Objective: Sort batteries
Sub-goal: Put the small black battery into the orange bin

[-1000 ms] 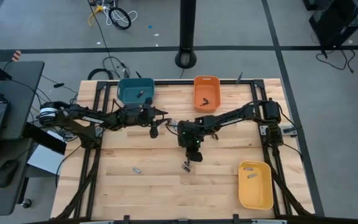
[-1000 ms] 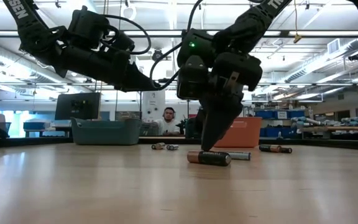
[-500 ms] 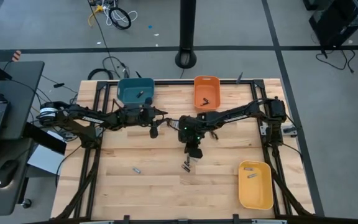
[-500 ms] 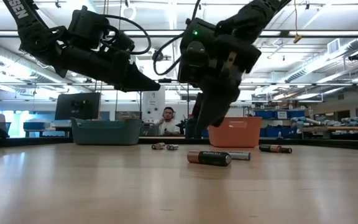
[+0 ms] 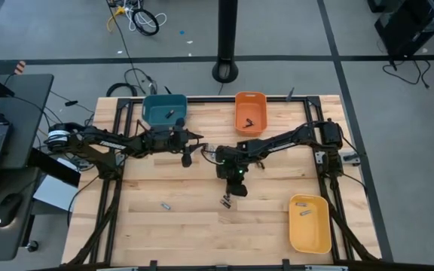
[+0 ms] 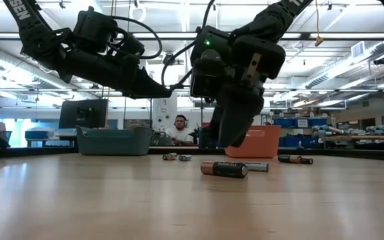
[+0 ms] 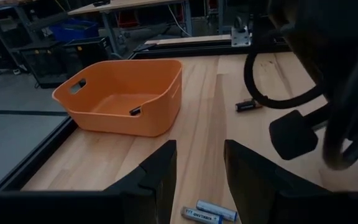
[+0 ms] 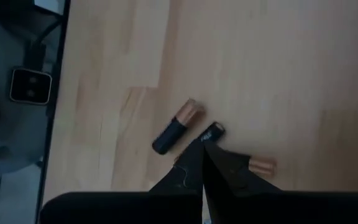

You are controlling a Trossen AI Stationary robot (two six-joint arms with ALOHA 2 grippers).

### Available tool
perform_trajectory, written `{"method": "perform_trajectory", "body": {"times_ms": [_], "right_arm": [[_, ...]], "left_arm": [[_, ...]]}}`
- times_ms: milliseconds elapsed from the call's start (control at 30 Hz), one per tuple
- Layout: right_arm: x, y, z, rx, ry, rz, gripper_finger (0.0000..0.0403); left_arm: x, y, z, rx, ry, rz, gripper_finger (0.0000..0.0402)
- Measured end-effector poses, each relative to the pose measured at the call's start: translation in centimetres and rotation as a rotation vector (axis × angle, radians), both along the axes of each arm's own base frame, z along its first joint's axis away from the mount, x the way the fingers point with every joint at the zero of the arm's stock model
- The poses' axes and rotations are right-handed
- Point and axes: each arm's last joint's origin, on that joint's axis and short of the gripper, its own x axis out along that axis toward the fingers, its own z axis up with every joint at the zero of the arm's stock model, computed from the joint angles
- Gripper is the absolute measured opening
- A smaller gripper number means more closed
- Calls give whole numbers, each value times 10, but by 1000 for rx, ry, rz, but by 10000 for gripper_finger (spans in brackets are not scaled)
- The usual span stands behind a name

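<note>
Since half a second ago the right tool [image 5: 237, 187] has dropped a little lower again over the middle of the desk [image 5: 202, 226], though it hangs above the wood rather than touching it as it did a second ago. Its fingers are clenched together with nothing between them. Just below them lie two batteries [image 8: 177, 126], dark with copper ends, flat on the desk near its centre and slanting diagonally; a third battery [image 8: 263, 165] is partly hidden behind the fingers. In the low view the nearest battery [image 6: 224, 169] lies on its side, long axis across the picture.

The right arm reaches in from the right edge, elbow bent, wrist turned downward. The left tool [image 5: 186, 158] hovers near the teal bin [image 5: 164, 110] at the far edge, its fingers [image 7: 160, 177] released and apart, facing the orange bin [image 7: 124, 99].
</note>
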Motion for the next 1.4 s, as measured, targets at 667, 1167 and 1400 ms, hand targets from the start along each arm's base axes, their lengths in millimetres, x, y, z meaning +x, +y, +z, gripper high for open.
{"method": "perform_trajectory", "body": {"times_ms": [667, 1167, 1400], "right_arm": [[-3, -3, -5, -54, 5, -18, 12], [-3, -6, -9, -69, 16, -19, 12], [-1, -9, -18, -38, 32, -16, 12]], "left_arm": [[0, 0, 0, -1, 4, 0, 142], [0, 0, 0, -1, 4, 0, 142], [0, 0, -1, -2, 8, 0, 142]]}}
